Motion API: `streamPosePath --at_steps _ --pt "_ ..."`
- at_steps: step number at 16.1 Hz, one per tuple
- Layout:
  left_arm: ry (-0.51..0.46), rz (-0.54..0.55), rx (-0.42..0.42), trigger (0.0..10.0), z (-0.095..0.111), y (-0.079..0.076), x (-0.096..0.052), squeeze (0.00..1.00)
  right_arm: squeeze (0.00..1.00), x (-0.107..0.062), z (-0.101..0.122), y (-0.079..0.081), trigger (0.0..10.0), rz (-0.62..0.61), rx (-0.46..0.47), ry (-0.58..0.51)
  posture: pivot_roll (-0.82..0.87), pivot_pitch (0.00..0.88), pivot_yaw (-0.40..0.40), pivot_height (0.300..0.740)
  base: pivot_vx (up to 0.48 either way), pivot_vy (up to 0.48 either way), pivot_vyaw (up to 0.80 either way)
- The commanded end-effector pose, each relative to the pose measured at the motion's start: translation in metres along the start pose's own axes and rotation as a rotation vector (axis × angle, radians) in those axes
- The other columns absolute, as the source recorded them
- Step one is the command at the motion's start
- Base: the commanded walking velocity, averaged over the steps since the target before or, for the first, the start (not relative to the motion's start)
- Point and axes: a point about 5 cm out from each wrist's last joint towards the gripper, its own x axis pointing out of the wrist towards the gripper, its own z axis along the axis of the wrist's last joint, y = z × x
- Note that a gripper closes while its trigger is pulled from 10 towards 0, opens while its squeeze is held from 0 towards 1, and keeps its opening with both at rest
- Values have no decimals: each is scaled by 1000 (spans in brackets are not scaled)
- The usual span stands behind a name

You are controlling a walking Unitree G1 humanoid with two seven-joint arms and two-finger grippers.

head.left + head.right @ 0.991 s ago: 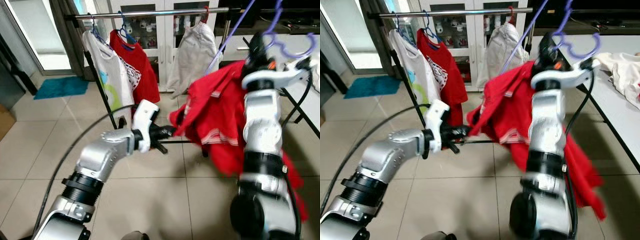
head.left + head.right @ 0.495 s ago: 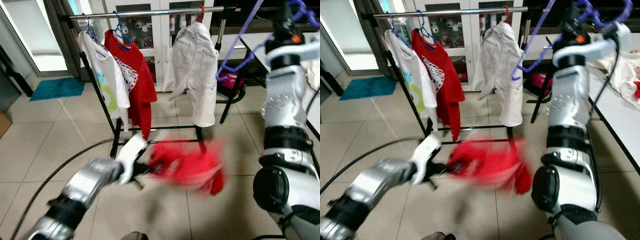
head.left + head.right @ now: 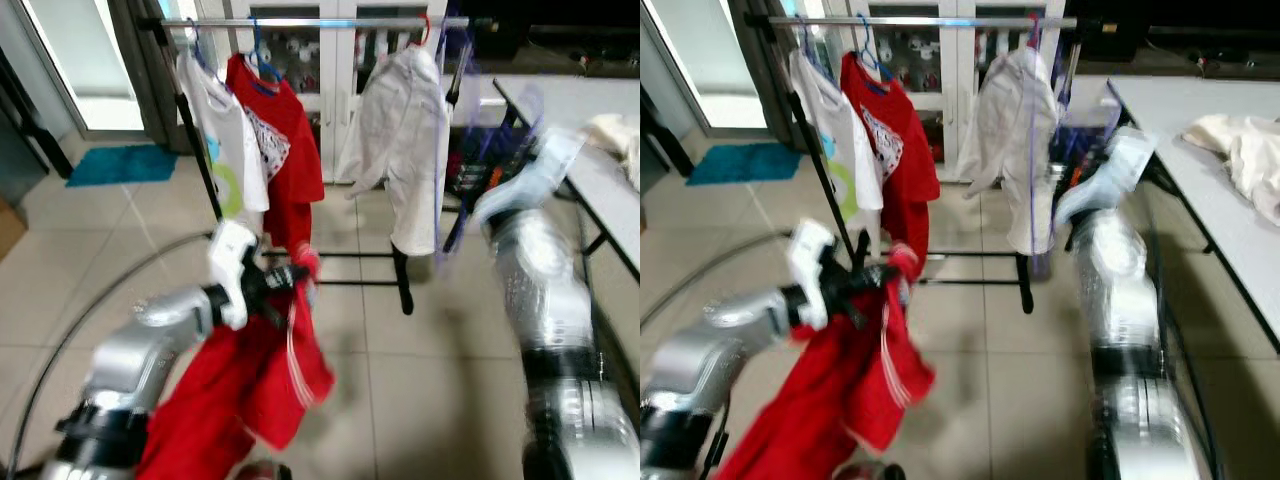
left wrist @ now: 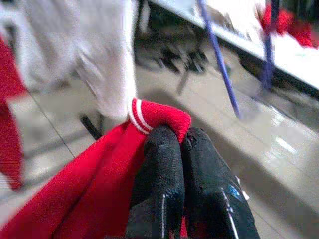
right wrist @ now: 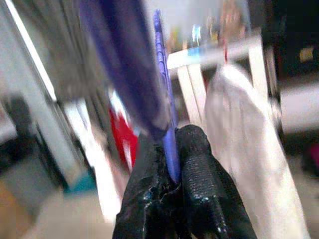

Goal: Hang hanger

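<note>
My left gripper [image 4: 182, 137] is shut on the striped cuff of a red garment [image 3: 240, 390]. The garment hangs from it down toward the floor, in front of the clothes rack [image 3: 300, 21]. My right gripper [image 5: 172, 142] is shut on a purple hanger [image 5: 164, 89], which is bare. The right arm [image 3: 540, 260] is blurred and reaches forward at the right, beside the white garment [image 3: 405, 140] on the rack. A white T-shirt [image 3: 225, 140] and a red shirt [image 3: 295, 150] hang on blue hangers at the rail's left end.
A grey table [image 3: 600, 170] with a pale cloth [image 3: 615, 130] on it runs along the right. The rack's black legs and lower bar [image 3: 350, 283] stand just ahead. A blue mat [image 3: 120, 165] lies far left. A black cable [image 3: 60, 330] loops beside my left arm.
The red garment came off the hanger and right arm; it now hangs low from my left gripper. My right arm, with the bare hanger, swung down from high up. The camera shifted too.
</note>
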Motion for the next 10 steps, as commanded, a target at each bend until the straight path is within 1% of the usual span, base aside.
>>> streamPosePath --at_steps 1,2,3,4,5,6,7,8,9,10 --pt "-80 57 56 0 16 1 -6 0 0 -12 -8 8 0 9 -29 56 -54 0 35 740 0 0 0" --pt "-102 98 54 0 18 1 -9 0 0 -26 -21 10 0 -1 -57 109 -56 0 40 740 0 0 0" --pt "-102 202 82 0 14 5 -10 0 0 -42 -36 9 9098 -62 -57 187 -62 0 50 740 0 0 0" --pt "-106 339 84 2667 5 12 -13 0 0 -58 -47 9 10000 -71 -93 228 -70 0 58 740 0 0 0" --pt "-91 391 87 8392 -1 15 -15 0 0 -66 -52 11 10000 -59 -132 251 -72 0 59 740 0 0 0" --pt "-35 470 87 10000 -15 20 -16 0 0 -84 -68 10 10000 -115 -130 342 -76 0 62 740 0 0 -625" --pt "-1 497 101 10000 -25 19 -14 0 0 -100 -79 8 10000 -190 -110 397 -81 0 65 740 0 0 -750" --pt "0 482 122 10000 -27 16 -12 0 0 -105 -81 7 10000 -220 -105 412 -83 0 64 740 0 0 -750" --pt "-9 465 171 10000 -27 10 -9 0 0 -113 -79 4 10000 -278 -142 415 -87 0 64 740 0 0 -750" --pt "-36 461 184 10000 -26 8 -6 0 0 -112 -73 3 10000 -289 -165 395 -94 0 67 740 0 0 -744"
